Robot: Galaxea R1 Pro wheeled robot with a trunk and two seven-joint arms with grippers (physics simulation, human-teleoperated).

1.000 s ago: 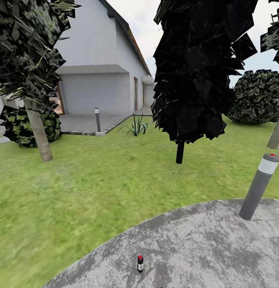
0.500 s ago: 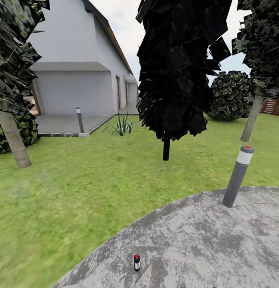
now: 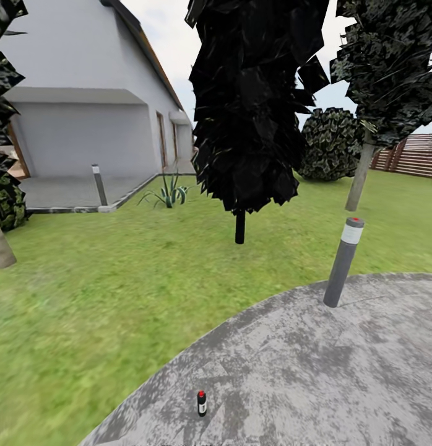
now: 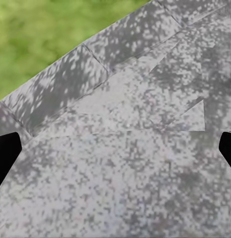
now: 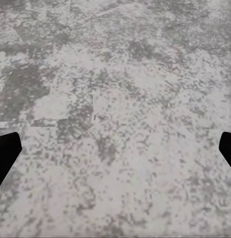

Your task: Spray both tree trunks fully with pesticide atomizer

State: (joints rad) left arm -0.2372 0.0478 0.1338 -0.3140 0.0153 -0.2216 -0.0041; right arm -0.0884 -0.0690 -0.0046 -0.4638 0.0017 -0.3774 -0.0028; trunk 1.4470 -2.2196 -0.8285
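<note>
Head view: small dark, white-banded, red-capped pesticide atomizer (image 3: pixel 202 403) stands upright.

White house (image 3: pixel 86 93), green lawn (image 3: pixel 104 291), grey paving (image 3: pixel 315 371), slatted fence (image 3: pixel 414 155)

Paved circle, posts and dark foliage

A grey bollard (image 3: pixel 343 261) with a pale band stood at the edge of the mottled stone paving (image 3: pixel 315 365); a black cypress-like tree (image 3: pixel 248 105) rose behind, a spiky plant (image 3: pixel 167 193) and a second short post (image 3: pixel 99 184) sat near the white house (image 3: pixel 86 118), and a round bush (image 3: pixel 330 144) stood farther back.
</note>
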